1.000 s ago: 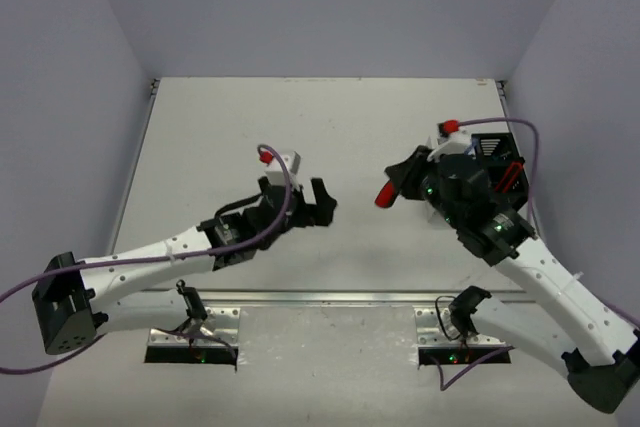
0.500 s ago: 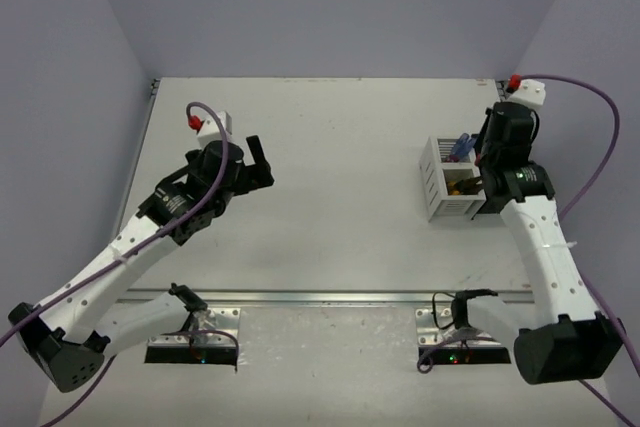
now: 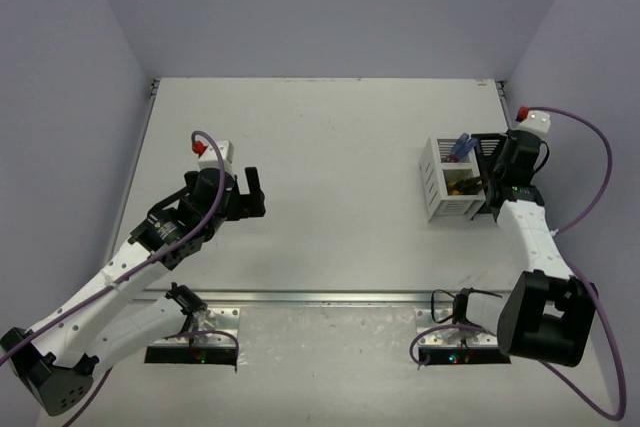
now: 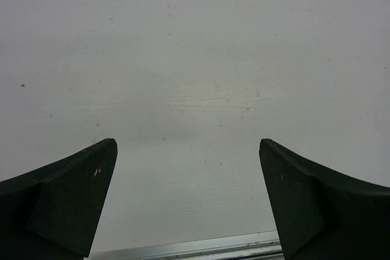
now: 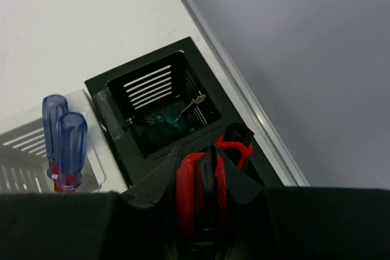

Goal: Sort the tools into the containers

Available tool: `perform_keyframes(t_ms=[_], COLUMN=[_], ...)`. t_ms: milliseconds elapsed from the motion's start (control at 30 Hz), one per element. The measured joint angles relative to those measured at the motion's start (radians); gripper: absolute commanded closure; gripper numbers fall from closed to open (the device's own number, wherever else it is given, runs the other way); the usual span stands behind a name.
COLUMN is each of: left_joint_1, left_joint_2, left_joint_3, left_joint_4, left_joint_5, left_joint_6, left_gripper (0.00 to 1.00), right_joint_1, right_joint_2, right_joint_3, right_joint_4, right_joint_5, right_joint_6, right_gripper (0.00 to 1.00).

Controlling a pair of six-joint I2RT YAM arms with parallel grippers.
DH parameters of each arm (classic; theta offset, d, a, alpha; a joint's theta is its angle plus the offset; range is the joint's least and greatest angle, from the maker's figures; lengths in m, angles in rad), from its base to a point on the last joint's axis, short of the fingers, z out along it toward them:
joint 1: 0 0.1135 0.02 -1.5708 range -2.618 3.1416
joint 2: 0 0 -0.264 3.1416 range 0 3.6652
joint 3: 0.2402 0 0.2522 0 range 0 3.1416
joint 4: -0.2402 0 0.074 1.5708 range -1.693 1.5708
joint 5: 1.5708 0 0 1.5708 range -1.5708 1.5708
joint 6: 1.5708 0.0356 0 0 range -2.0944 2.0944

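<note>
Looking down from above, the white bin (image 3: pixel 440 189) is sitting on the table (image 3: pixel 320 137), with blue screwdrivers (image 3: pixel 462 150) poking up out of its far corner. The black bin (image 3: pixel 484 143) is standing against the white bin's right side. It is mostly covered by the right gripper (image 3: pixel 492 182), which is hanging over it. From up here I cannot tell how its jaws stand. The left gripper (image 3: pixel 252 197) is hovering well to the left of the white bin with its fingers apart.

Through the left wrist camera, the left gripper (image 4: pixel 187 144) is gaping wide over bare table (image 4: pixel 195 59). A metal strip (image 4: pixel 195 249) is showing at the bottom edge.

Through the right wrist camera, the right gripper (image 5: pixel 203 158) is clamping the red-and-black cutters (image 5: pixel 201 190) between its fingers, just above the near rim of the black bin (image 5: pixel 103 86). A green screwdriver (image 5: pixel 166 125) is lying on that bin's floor, its metal shaft slanting up. The white bin (image 5: pixel 24 147) is touching the black one, and two blue screwdrivers (image 5: pixel 70 141) are standing handle-up in it. The grey wall (image 5: pixel 304 47) is rising beyond the table's edge, on the far side of the black bin from the white bin.
</note>
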Motion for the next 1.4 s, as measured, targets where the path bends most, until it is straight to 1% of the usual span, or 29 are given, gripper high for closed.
perform_keyframes(t_ms=[67,200,300,333,367,433,467,500,533,567,600,667,833,933,1000,1100,1167,1200,1233,1333,1400], left_joint_1=[0.0,-0.005,-0.008,-0.01,-0.013,-0.019,-0.02,-0.02,-0.02,-0.02,-0.02,-0.02,-0.02,-0.022,-0.023,-0.024,-0.024,-0.024,-0.023,-0.012,0.007], left_joint_2=[-0.001,-0.008,-0.01,-0.01,-0.01,-0.011,-0.012,-0.014,-0.017,-0.021,-0.026,-0.036,-0.042,-0.05,-0.059,-0.065,-0.06,-0.055,-0.046,-0.009,0.012], left_joint_3=[0.0,-0.006,-0.007,-0.007,-0.007,-0.007,-0.007,-0.007,-0.007,-0.007,-0.007,-0.007,-0.007,-0.007,-0.007,-0.007,-0.007,-0.007,-0.007,-0.007,-0.007], left_joint_4=[0.01,0.032,0.04,0.043,0.046,0.048,0.049,0.049,0.049,0.049,0.05,0.052,0.053,0.053,0.054,0.054,0.053,0.053,0.052,0.04,0.026], left_joint_5=[0.021,0.062,0.082,0.087,0.09,0.095,0.096,0.097,0.097,0.097,0.097,0.098,0.102,0.102,0.101,0.101,0.095,0.09,0.082,0.028,-0.006], left_joint_6=[0.005,0.021,0.027,0.028,0.028,0.03,0.031,0.031,0.031,0.031,0.031,0.033,0.038,0.04,0.042,0.042,0.041,0.041,0.04,0.02,0.008], left_gripper=[0.0,0.0,0.0,0.0,0.0,0.0,0.0,0.0,0.0,0.0,0.0,0.0,0.0,0.0,0.0,0.0,0.0,0.0,0.0,0.0,0.0], right_joint_1=[-0.004,-0.011,-0.014,-0.015,-0.015,-0.015,-0.015,-0.015,-0.015,-0.015,-0.015,-0.015,-0.015,-0.015,-0.015,-0.015,-0.014,-0.014,-0.014,0.001,0.059], right_joint_2=[-0.009,0.006,0.043,0.056,0.067,0.07,0.069,0.068,0.068,0.068,0.068,0.064,0.043,0.025,0.016,0.01,0.002,-0.003,-0.008,-0.029,-0.073], right_joint_3=[-0.045,-0.057,-0.054,-0.052,-0.051,-0.051,-0.051,-0.051,-0.051,-0.051,-0.051,-0.05,-0.028,-0.012,0.009,0.046,0.092,0.123,0.167,0.336,0.408], right_joint_4=[0.049,0.117,0.158,0.167,0.17,0.171,0.171,0.172,0.172,0.171,0.17,0.163,0.123,0.102,0.072,0.03,-0.046,-0.096,-0.158,-0.347,-0.429], right_joint_5=[-0.037,-0.115,-0.153,-0.159,-0.158,-0.154,-0.149,-0.142,-0.131,-0.118,-0.106,-0.087,-0.032,-0.016,-0.014,-0.01,-0.013,-0.017,-0.037,-0.108,-0.137], right_joint_6=[-0.03,-0.065,-0.084,-0.09,-0.092,-0.094,-0.094,-0.094,-0.094,-0.094,-0.093,-0.086,-0.071,-0.061,-0.051,-0.038,0.003,0.031,0.067,0.152,0.183], right_gripper=[1.0,1.0,0.93,0.9,0.88,0.8,0.79,0.76,0.71,0.55,0.42,0.31,0.25,0.3,0.29,0.25,0.17,0.05,0.01,0.01,0.01])
